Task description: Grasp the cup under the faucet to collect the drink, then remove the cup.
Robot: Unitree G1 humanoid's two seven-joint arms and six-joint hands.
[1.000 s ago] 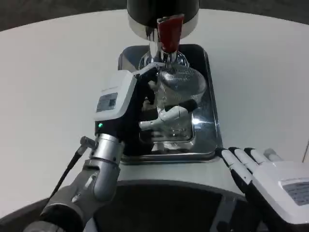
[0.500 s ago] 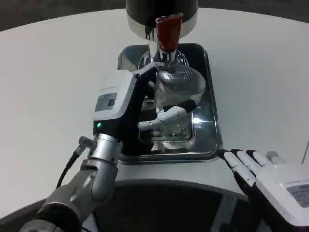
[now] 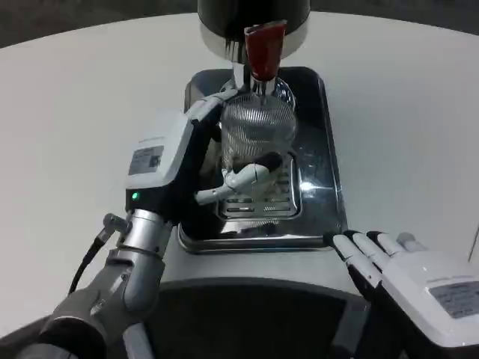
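Note:
A clear ribbed cup [image 3: 257, 134] is held above the steel drip tray [image 3: 325, 187], right below the red faucet handle [image 3: 263, 49] of the dark dispenser [image 3: 253, 19]. My left hand [image 3: 196, 166] grips the cup from its left side, with white fingers [image 3: 243, 178] wrapped across its lower front. I cannot tell whether any drink is in the cup. My right hand [image 3: 415, 288] waits at the lower right near the table's front edge, fingers apart and holding nothing.
The tray has a slotted grate [image 3: 269, 202] in front of the cup. White tabletop [image 3: 75, 112] spreads to the left and right of the tray. A dark curved edge [image 3: 254, 307] runs along the bottom.
My left hand and the cup have shifted left and further back, bringing the cup directly beneath the faucet. My right hand has moved slightly left.

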